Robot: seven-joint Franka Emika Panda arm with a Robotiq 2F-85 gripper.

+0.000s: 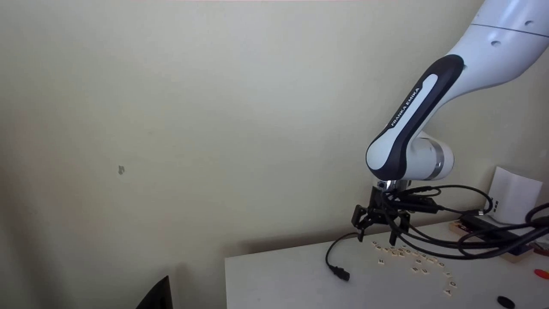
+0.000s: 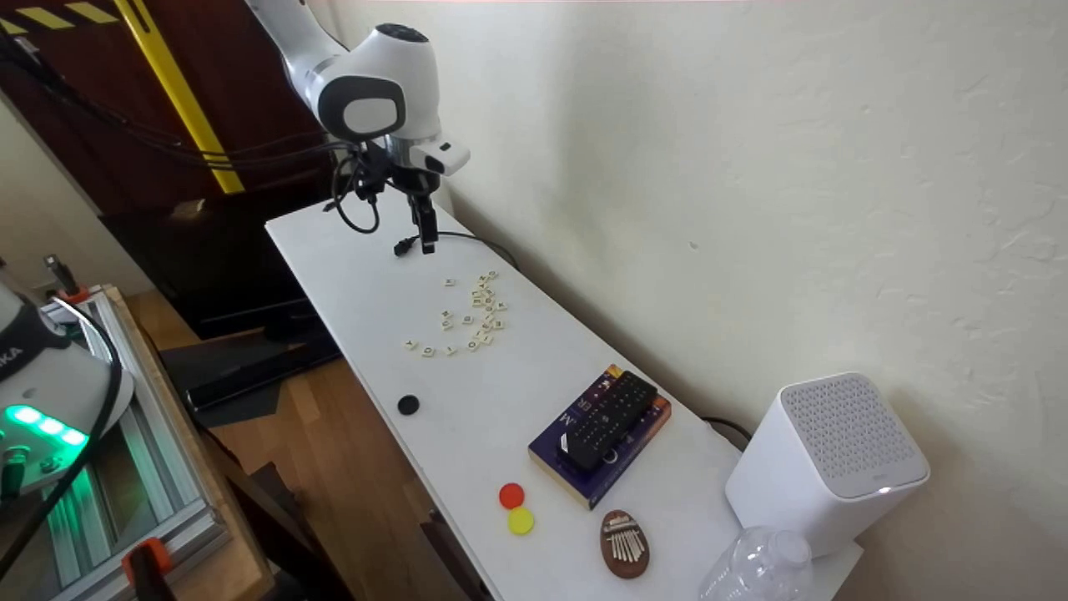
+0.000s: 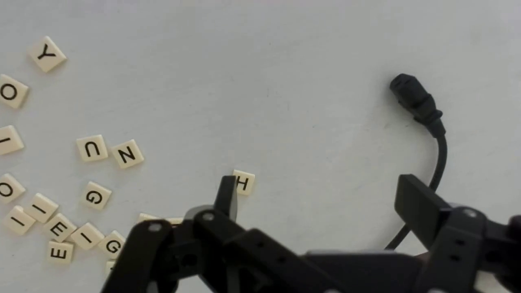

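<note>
My gripper (image 3: 319,179) is open and empty above the white table (image 3: 309,101); it also shows in both exterior views (image 1: 376,240) (image 2: 426,242). In the wrist view, a cream letter tile marked H (image 3: 246,183) is partly hidden behind the left finger. A black power cable runs behind the right finger, and its plug (image 3: 415,97) lies farther up on the table. The plug also shows in both exterior views (image 1: 341,273) (image 2: 405,246). Several letter tiles lie scattered at the left, among them U (image 3: 92,148), N (image 3: 128,154) and Y (image 3: 48,54).
A black remote (image 2: 609,417) lies on a dark blue book (image 2: 555,455). A red disc (image 2: 511,496), a yellow disc (image 2: 521,521), a black disc (image 2: 408,405), a brown thumb piano (image 2: 624,547), a clear bottle (image 2: 759,572) and a white box-shaped device (image 2: 822,467) stand farther along. A wall (image 2: 709,209) borders the table.
</note>
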